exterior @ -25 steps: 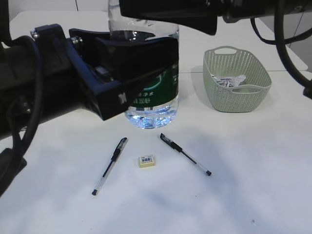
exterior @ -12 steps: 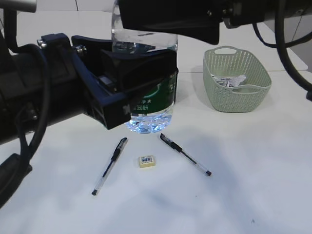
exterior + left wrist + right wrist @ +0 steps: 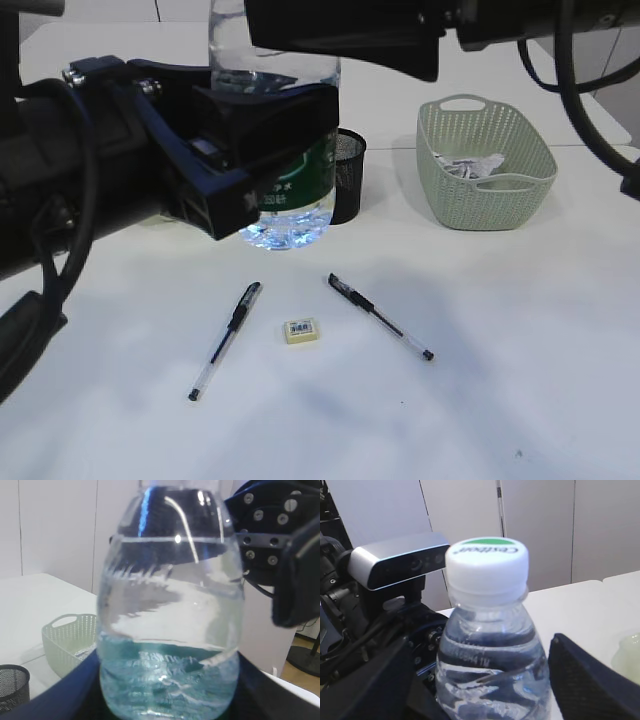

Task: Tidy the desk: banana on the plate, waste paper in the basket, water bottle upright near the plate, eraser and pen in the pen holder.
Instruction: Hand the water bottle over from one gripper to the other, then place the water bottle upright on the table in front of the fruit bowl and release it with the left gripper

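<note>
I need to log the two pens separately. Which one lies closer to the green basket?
The pen right of the eraser, cap end pointing up-left. The other pen lies left of the eraser, farther from the basket.

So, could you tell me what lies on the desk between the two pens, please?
In the exterior view, the eraser lies on the desk between the left pen and the right pen, touching neither.

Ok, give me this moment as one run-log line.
left gripper: holds water bottle upright above desk | right gripper: open around bottle top | pens, eraser: on desk | paper: in basket
</note>
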Action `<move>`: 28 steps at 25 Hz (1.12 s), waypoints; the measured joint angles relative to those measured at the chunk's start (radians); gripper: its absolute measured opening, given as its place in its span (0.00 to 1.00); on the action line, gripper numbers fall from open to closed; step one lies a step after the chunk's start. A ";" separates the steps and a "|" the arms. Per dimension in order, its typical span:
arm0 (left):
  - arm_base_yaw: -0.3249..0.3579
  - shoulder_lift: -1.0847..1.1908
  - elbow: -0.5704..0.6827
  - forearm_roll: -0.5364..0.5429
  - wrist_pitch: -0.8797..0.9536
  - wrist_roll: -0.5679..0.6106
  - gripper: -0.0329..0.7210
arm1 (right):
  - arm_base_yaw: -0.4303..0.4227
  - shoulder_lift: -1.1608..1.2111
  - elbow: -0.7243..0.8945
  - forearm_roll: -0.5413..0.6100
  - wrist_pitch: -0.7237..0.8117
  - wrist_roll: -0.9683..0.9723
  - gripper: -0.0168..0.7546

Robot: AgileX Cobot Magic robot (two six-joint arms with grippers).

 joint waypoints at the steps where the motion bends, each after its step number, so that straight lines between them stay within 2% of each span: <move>1: 0.008 0.000 0.000 0.000 0.000 0.000 0.58 | 0.000 0.000 0.000 0.000 -0.003 0.002 0.82; 4: 0.047 -0.004 0.000 0.008 0.000 0.003 0.58 | 0.000 0.000 0.000 0.003 -0.025 0.002 0.82; 8: 0.135 -0.029 0.001 -0.018 0.005 0.003 0.58 | 0.000 -0.002 0.000 -0.019 -0.008 0.022 0.82; 14: 0.274 -0.067 0.001 -0.029 0.082 0.003 0.58 | 0.000 -0.003 0.000 -0.197 -0.029 0.161 0.82; 21: 0.397 -0.078 0.001 -0.027 0.134 0.003 0.58 | 0.000 -0.003 0.000 -0.557 -0.133 0.529 0.80; 28: 0.462 -0.078 0.001 -0.027 0.185 0.022 0.58 | 0.000 -0.003 0.000 -1.041 -0.172 1.062 0.79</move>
